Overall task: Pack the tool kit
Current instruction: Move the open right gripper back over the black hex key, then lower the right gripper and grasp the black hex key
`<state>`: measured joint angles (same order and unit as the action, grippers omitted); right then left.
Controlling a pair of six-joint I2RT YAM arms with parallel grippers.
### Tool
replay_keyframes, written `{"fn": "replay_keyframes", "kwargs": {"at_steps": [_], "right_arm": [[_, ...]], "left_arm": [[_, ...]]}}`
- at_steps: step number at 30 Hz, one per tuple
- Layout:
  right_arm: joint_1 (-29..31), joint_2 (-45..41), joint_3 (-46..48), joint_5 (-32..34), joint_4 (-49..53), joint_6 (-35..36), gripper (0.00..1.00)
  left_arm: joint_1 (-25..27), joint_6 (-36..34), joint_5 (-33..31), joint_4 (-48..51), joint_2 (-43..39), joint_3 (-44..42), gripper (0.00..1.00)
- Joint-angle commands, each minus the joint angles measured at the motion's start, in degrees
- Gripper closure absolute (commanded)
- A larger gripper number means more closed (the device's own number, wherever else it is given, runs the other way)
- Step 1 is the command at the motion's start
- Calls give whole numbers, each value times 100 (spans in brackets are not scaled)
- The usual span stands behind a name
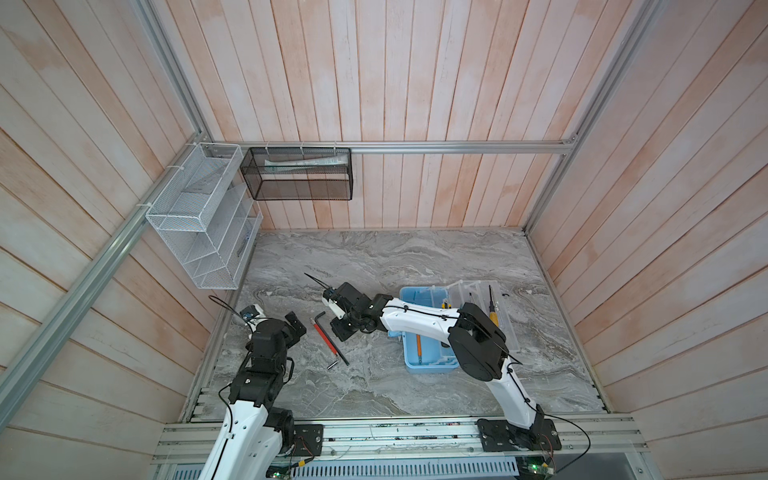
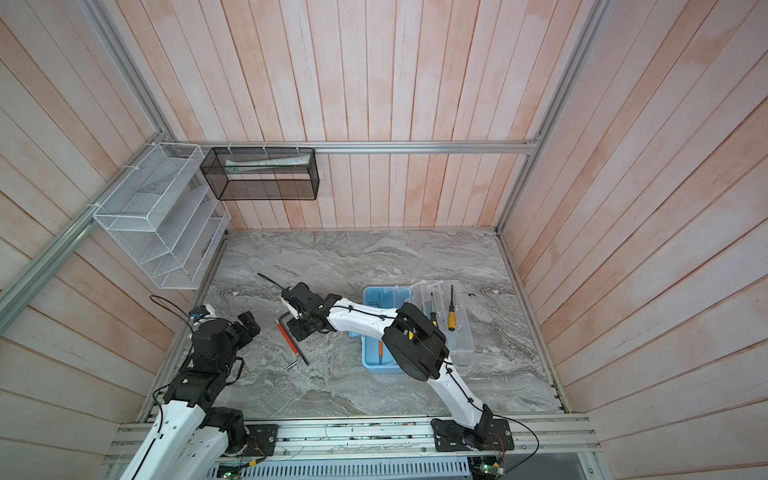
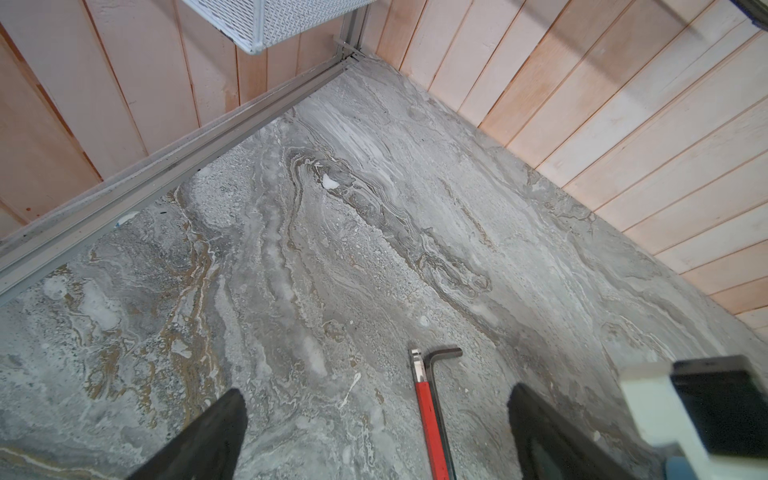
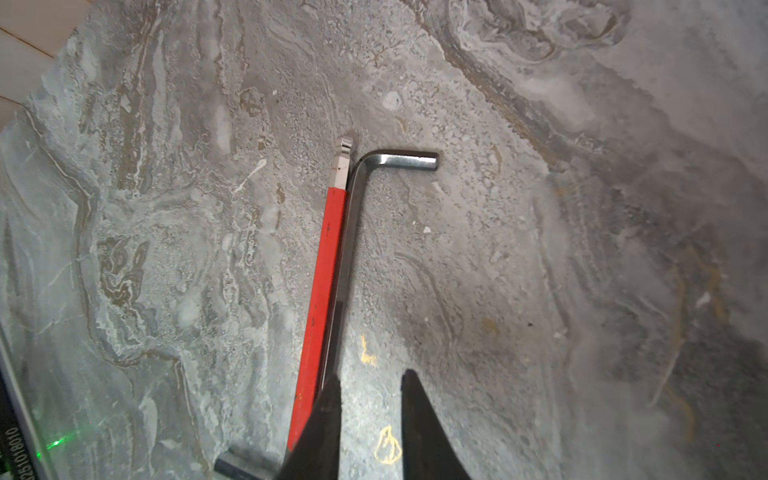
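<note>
**Bench** (image 1: 374, 257): grey marble-pattern top, closed in by plank walls at the far, left and right sides. An aluminium rail (image 3: 124, 199) runs along its left edge. The far half is bare in both top views, as is the near strip in front of the case.

**Wall fittings:** 1 white wire-mesh rack (image 1: 195, 216) hangs over the far-left corner. 1 black mesh basket (image 1: 299, 183) hangs on the far wall, above the bench.

**Tool kit** (image 1: 428, 367): light-blue base, right of middle and apart from the right wall. The see-through lid (image 2: 461, 332) is laid open flat on its right side. 2 screwdrivers rest on the lid, one with a yellow handle (image 2: 451, 320), one slimmer (image 2: 433, 309). 1 orange pencil (image 1: 419, 345) lies inside the base. The right arm (image 1: 415, 322) passes over the base and hides part of it.

**Loose items:** 1 red-sleeved key (image 4: 320, 291) and 1 dark L-shaped hex key (image 4: 395, 160) lie touching side by side, left of middle.

**Left arm** (image 1: 266, 345): near the left rail, its jaws spread wide with the two keys in view between them.

**Right arm's jaws:** low over the keys, narrowly parted, nothing between them. One finger (image 4: 320, 419) overlaps the keys' shafts; whether it touches them cannot be told.
</note>
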<state>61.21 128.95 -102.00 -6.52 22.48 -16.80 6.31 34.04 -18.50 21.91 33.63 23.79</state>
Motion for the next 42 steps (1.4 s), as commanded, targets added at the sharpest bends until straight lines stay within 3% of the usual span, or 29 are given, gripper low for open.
{"fn": "replay_keyframes", "kwargs": {"at_steps": [1,17,26,32,42], "right_arm": [[101,363,-407,95,268,167,76],[212,1074,-989,294,554,174,80],[341,1307,-1174,1150,1140,119,78],[339,1370,-1139,1215,1193,61,77],[195,1459,-1188,1224,1188,-291,99]], "left_arm": [[-31,-20,-114,84,2,82,0],[-42,32,-321,164,65,121,0],[-42,9,-303,147,89,126,0],[-39,3,-294,145,89,126,0],[-37,-7,-277,138,83,117,0]]}}
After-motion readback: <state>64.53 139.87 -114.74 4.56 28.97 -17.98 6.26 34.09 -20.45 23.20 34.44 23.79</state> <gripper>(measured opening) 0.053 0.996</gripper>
